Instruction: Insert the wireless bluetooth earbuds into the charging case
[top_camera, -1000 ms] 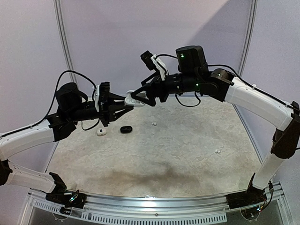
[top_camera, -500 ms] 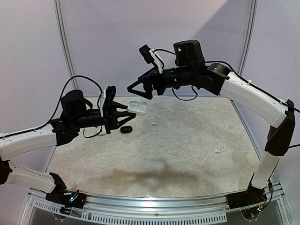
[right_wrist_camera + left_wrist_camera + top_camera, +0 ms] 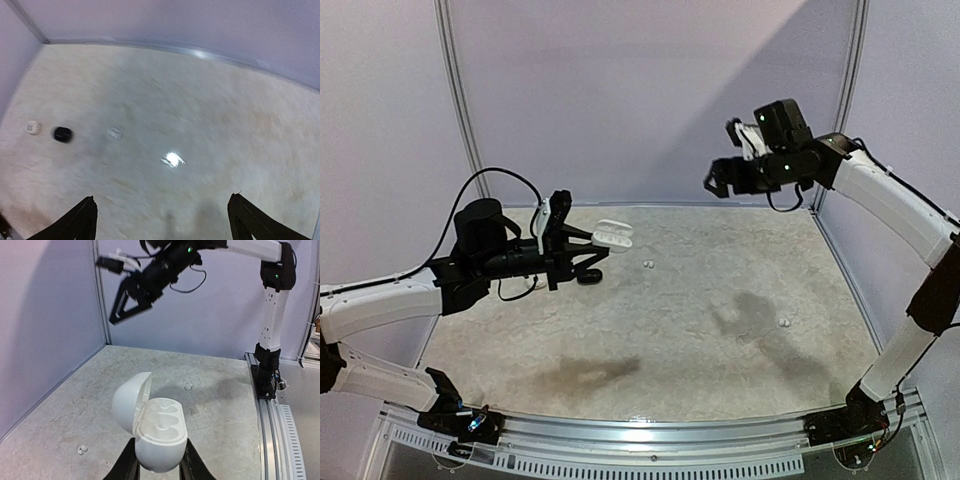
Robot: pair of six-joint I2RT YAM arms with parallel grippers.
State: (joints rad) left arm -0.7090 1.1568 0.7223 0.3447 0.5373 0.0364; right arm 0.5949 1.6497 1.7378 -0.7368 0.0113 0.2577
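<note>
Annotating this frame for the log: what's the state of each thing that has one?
charging case: lid open, wells look empty, held above the table
left claw: shut on charging case
right claw: open, empty, up in the air
white earbuds: loose on table, none inserted
black case: on table, lid state unclear

Space above the open charging case lies free.
</note>
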